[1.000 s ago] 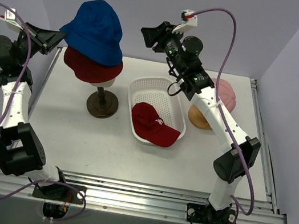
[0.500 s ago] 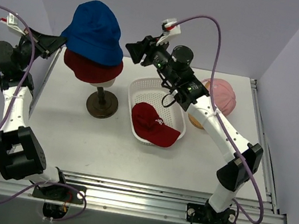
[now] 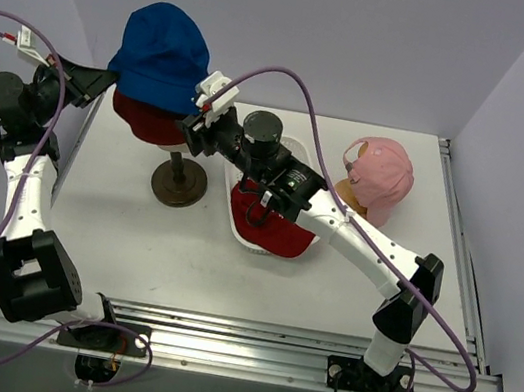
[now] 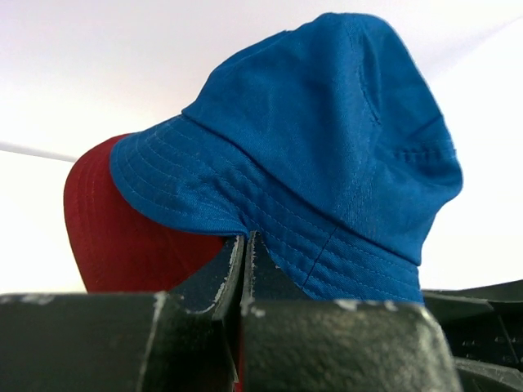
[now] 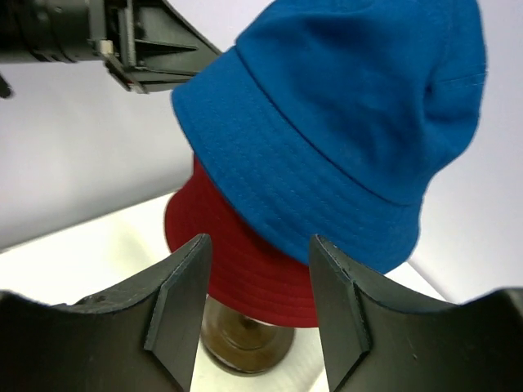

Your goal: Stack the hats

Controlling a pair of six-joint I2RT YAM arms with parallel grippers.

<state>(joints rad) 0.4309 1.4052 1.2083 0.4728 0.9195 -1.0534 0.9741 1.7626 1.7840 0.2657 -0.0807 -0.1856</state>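
**Hat stack status: two bucket hats stacked, two peaked caps apart**

The blue fabric bucket hat (image 3: 162, 55) sits on top of the dark red fabric bucket hat (image 3: 141, 120). Both are carried on a cream mannequin head (image 3: 185, 147) with a round brown foot (image 3: 179, 184), left of the white perforated plastic basket (image 3: 243, 236). The red fabric peaked cap (image 3: 277, 227) lies inside that basket, partly hidden by the right arm crossing above it. The pink fabric peaked cap (image 3: 385, 170) rests on a tan rounded form (image 3: 347, 193) just right of the basket, well apart from the stack.

Right hand (image 5: 257, 282): the fingers are spread with nothing between them. The hand hangs over the basket's far left corner, pointed at the stacked bucket hats and near their brims.

Left hand (image 4: 245, 261): the fingers are pressed together. The hand is on the side of the stack away from the basket, with its tips pinching the edge of the blue brim.

All items stand on the white tabletop (image 3: 133, 234).
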